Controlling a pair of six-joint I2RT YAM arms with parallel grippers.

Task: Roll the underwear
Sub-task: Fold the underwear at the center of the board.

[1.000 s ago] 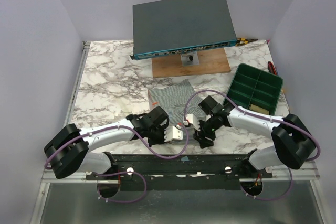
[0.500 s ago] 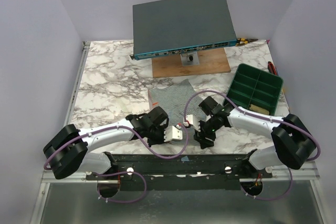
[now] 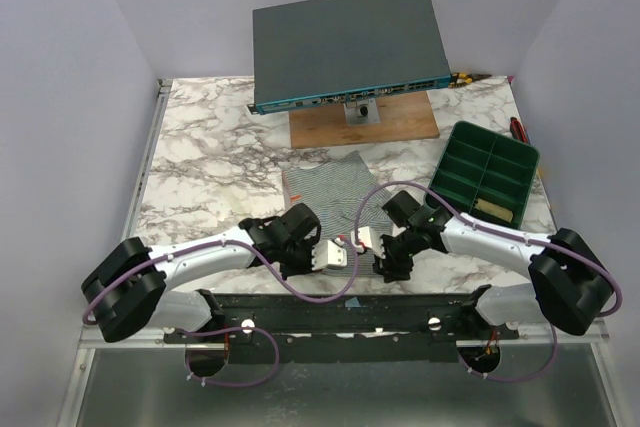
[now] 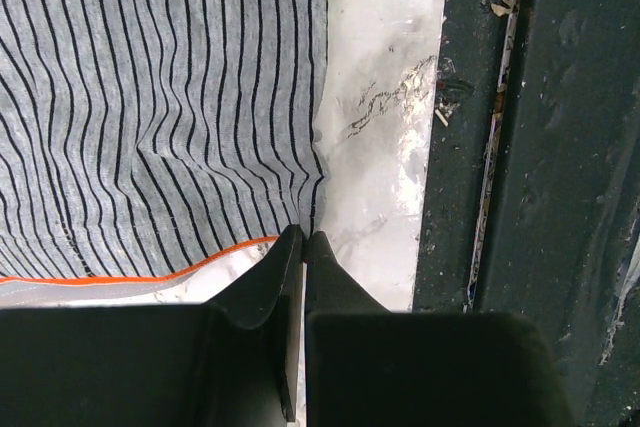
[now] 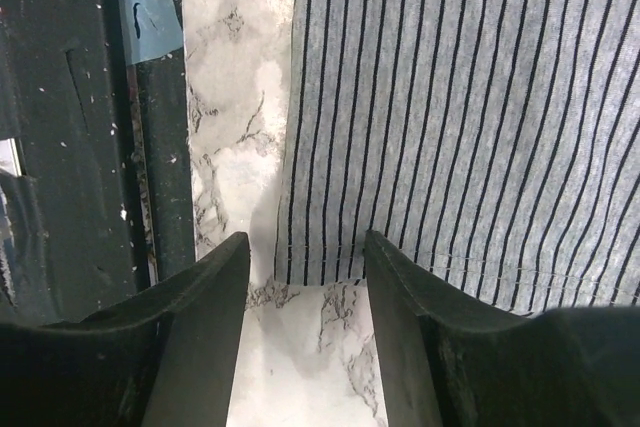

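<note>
top view: one grey striped underwear (image 3: 325,185) lies flat mid-counter (image 3: 205,152), its near hem partly hidden by two grippers. left gripper (image 3: 334,254) and right gripper (image 3: 362,241) sit side by side there; jaws too small to read from here. one green compartment tray (image 3: 485,169) to the right, one dark flat box (image 3: 350,47) on one wooden board (image 3: 365,125) behind. a red object (image 3: 517,128) at the right edge is cut off. left wrist view: left gripper (image 4: 303,239) jaws pressed together, pinching the underwear (image 4: 160,107) at its side edge, cloth puckered toward the tips. one orange trim line (image 4: 150,275), partly hidden by the fingers. right wrist view: right gripper (image 5: 305,247) jaws spread, the hem of the underwear (image 5: 440,97) lying between them. one blue tape scrap (image 5: 150,22) on the dark rail (image 5: 60,97).
</note>
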